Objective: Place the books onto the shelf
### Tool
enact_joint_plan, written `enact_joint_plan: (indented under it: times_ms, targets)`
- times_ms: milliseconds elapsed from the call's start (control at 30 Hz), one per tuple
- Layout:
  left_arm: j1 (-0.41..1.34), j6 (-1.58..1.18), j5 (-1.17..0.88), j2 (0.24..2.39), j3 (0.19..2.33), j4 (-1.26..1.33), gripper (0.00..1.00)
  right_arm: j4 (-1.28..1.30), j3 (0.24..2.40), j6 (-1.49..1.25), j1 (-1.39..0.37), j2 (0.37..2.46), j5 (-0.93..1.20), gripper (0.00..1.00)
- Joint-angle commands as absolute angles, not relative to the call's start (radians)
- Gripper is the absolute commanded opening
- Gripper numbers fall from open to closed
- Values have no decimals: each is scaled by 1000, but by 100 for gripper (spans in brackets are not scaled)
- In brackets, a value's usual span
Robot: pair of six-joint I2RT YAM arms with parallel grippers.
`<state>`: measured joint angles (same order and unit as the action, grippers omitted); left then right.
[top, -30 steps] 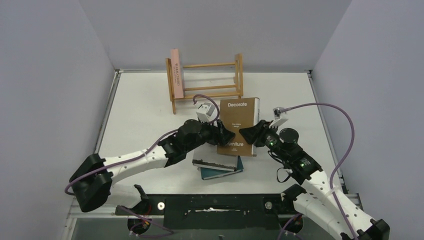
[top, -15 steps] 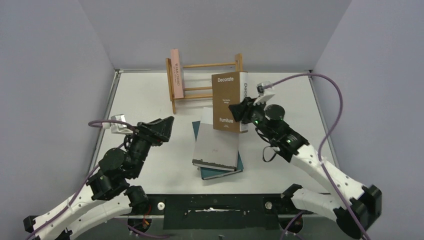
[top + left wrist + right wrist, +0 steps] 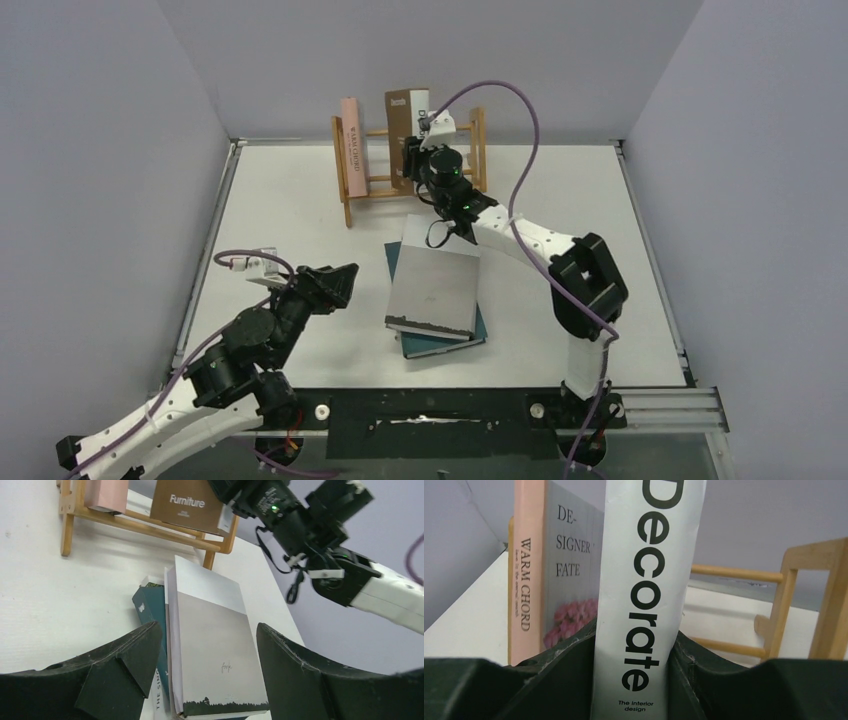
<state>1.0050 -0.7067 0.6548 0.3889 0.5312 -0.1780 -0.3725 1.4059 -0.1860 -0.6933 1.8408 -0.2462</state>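
While left claw (image 3: pixel 209 645) gapes, right claw (image 3: pixel 634 652) clamps Decorate (image 3: pixel 649 580) upright between its fingers (image 3: pixel 559 677).

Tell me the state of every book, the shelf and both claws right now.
Pink book: upright in the shelf.
Brown book: upright at the shelf, in the right claw.
Grey book: lying flat, nothing on it.
Teal book: flat, beneath the grey book.
Shelf: standing upright.
Left claw: open, empty.
Right claw: shut on the brown book.

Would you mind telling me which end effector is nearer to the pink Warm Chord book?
Right. The right end effector grips the Decorate book at the shelf, just beside the pink book; the left end effector hovers open beside the grey book, away from the shelf.
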Motion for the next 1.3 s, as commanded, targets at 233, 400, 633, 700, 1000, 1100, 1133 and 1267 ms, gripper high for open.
enact_joint_plan:
  times_ms: [233, 400, 633, 700, 1000, 1100, 1133, 1267]
  targets:
    - [1003, -725, 744, 194, 549, -306, 69, -566, 1815, -74, -708, 2177, -307, 0]
    - [1002, -735, 756, 161, 550, -349, 69, -627, 1894, -22, -735, 2291, -353, 0]
    - [1002, -749, 764, 141, 547, -387, 69, -652, 1910, -42, -754, 2348, -365, 0]
    - [1002, -751, 764, 133, 544, -391, 69, -653, 1897, -59, -758, 2347, -361, 0]
    - [1002, -757, 764, 127, 539, -405, 69, -656, 1833, -100, -780, 2315, -336, 33]
    - [1002, -758, 763, 126, 538, -405, 69, -663, 1817, -104, -790, 2305, -338, 43]
    - [1002, -759, 762, 125, 538, -406, 69, -663, 1814, -104, -794, 2302, -343, 46]
    - [1002, -759, 761, 119, 536, -412, 69, -666, 1805, -100, -811, 2292, -349, 64]
